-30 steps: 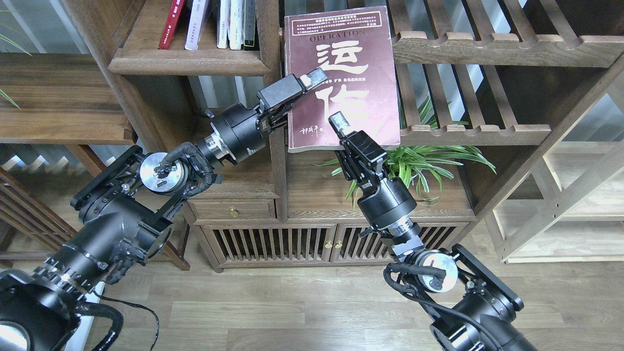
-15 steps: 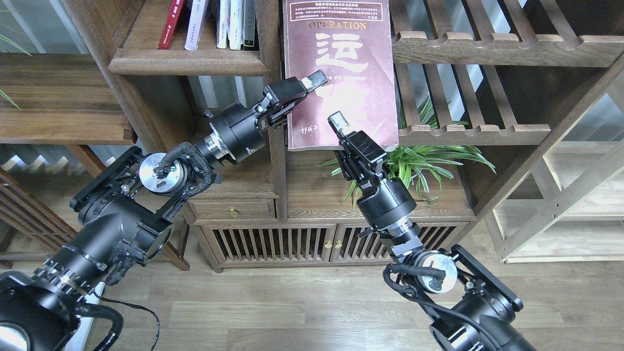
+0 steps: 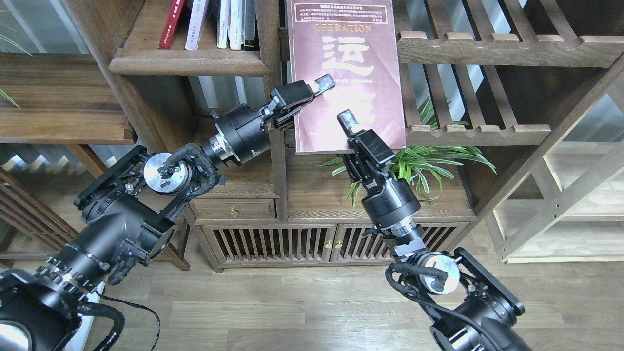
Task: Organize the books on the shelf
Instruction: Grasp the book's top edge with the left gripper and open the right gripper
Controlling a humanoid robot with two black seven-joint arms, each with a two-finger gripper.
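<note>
Grippers left and right clamp maroon book before bookcase post, plant below, slatted racks beside.

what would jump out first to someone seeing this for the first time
The big maroon book with white Chinese characters, held up in the center against the bookcase. The left end effector and right end effector both meet its cover. Next, the green plant below it, right of center.

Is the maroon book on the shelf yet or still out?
Out. The maroon book hangs cover-forward before the post, gripped by the left gripper and right gripper; the shelf holds other books.
</note>
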